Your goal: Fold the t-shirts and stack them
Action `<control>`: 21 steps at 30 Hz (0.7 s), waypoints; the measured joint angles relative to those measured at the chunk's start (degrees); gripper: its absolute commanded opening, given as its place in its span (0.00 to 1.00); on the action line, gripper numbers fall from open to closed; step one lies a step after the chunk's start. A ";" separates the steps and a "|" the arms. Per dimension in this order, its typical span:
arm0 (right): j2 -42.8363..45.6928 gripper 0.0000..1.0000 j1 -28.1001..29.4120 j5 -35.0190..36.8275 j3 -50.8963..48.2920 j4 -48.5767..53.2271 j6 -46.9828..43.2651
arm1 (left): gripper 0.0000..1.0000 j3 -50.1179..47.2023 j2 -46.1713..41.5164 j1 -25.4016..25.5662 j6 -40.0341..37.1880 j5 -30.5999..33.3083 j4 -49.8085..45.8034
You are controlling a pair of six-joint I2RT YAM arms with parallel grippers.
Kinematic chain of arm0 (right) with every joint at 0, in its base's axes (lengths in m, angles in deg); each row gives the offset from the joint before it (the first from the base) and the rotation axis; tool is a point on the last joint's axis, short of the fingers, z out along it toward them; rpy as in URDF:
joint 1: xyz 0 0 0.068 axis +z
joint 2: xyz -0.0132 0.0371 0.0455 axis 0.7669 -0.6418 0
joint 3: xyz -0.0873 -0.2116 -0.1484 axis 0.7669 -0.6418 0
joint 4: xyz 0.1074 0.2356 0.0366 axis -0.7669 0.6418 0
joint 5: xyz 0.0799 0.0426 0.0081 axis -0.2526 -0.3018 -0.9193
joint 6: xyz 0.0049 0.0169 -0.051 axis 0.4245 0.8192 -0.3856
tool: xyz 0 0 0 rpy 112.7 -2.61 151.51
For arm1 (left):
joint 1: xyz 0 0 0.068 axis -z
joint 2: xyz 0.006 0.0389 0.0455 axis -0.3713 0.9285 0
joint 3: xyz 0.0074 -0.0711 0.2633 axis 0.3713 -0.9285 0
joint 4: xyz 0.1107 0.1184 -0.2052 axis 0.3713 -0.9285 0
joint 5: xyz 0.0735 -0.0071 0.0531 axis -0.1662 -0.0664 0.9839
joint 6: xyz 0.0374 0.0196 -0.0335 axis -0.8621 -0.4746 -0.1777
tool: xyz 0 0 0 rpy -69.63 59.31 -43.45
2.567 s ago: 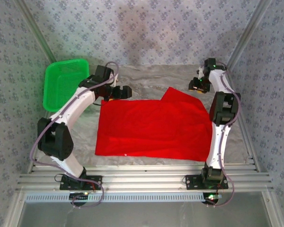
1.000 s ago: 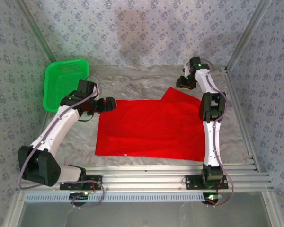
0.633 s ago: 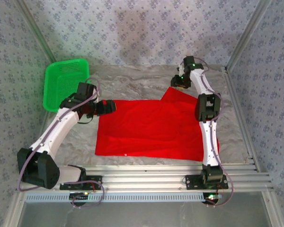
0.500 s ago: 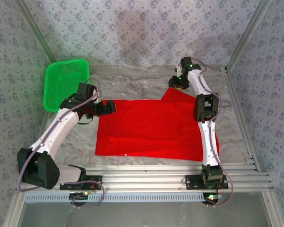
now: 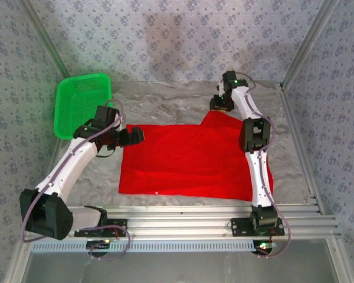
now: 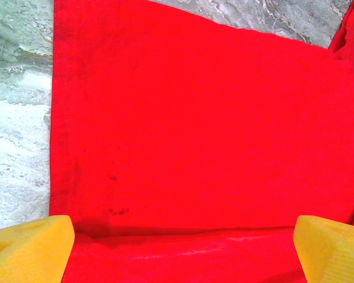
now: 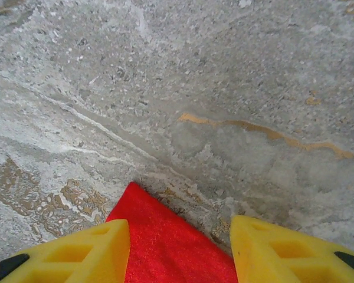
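Top external view showed a grey marbled table (image 5: pixel 171 100) enclosed by patterned walls, with a red t-shirt (image 5: pixel 189 159) spread flat across its middle. The shirt lay between the two arms, its near edge just short of the aluminium rails (image 5: pixel 183 219) at the near side of the table. One sleeve (image 5: pixel 221 121) jutted out at the shirt's far right corner. The left arm (image 5: pixel 76 159) reached from its base toward the far left corner of the cloth, and the right arm (image 5: pixel 256 171) stretched over the right part of the shirt toward the sleeve. A green mesh basket (image 5: pixel 76 103) leaned at the far left of the table, apart from the shirt. The left gripper (image 5: pixel 138 136) sat at the shirt's far left corner. In the left wrist view its jaws stood wide apart, the two yellow fingers (image 6: pixel 29 250) at either side with red cloth spread below and between them. They did not touch the fabric. The right gripper (image 5: pixel 214 103) was at the far tip of the sleeve. In the right wrist view its jaws were also parted, gripping nothing, with the pointed red corner of the sleeve lying on the table between the yellow pads (image 7: pixel 76 250).
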 measured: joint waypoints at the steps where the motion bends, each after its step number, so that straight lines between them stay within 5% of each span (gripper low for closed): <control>1: 0.00 0.49 0.52 1.38 0.00 0.37 -0.02 | 0.96 -0.02 -0.02 0.00 0.11 -0.02 0.00; 9: 0.00 0.43 2.86 9.27 0.00 0.83 1.57 | 0.96 -0.46 -0.59 0.00 0.11 0.00 -0.13; 21: 0.39 0.03 4.02 12.61 -0.63 2.71 7.19 | 0.96 -1.14 -0.81 -0.26 0.15 0.00 -0.90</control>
